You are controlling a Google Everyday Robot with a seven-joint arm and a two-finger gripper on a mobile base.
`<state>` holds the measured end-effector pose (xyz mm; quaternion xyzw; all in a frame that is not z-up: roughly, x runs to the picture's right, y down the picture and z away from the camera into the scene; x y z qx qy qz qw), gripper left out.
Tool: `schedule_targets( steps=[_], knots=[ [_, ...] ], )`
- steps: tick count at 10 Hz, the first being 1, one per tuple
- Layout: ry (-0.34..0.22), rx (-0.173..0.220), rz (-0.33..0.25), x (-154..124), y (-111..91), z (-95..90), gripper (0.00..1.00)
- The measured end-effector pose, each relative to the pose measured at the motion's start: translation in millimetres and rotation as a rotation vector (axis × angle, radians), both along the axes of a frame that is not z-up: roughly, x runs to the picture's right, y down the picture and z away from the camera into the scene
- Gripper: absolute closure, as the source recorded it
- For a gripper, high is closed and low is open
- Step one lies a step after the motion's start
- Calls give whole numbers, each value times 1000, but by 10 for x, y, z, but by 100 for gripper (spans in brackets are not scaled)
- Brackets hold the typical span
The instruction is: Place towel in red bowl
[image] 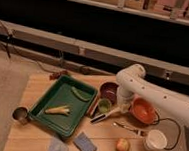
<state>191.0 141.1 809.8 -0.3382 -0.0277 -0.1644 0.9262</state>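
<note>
The towel [58, 148], a pale grey-blue crumpled cloth, lies at the table's front edge, left of a blue sponge [85, 144]. The red bowl [144, 110], orange-red, sits to the right of the middle of the table. My white arm comes in from the right and bends down between that bowl and a dark maroon bowl [108, 90]. The gripper [121, 105] hangs low there, shut and holding nothing I can see, beside a small green cup [104, 106]. It is well away from the towel.
A green tray [49, 90] holding a banana and a green vegetable fills the left half. A metal cup [20, 114] stands at its left corner. A utensil [128, 127], an apple [123, 145] and a white cup [155, 140] lie front right.
</note>
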Motion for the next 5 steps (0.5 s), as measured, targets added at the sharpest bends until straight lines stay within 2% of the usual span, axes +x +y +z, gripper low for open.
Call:
schedule_targets(
  steps=[5],
  knots=[
    [-34, 59, -65, -108, -408, -209, 100]
  ],
)
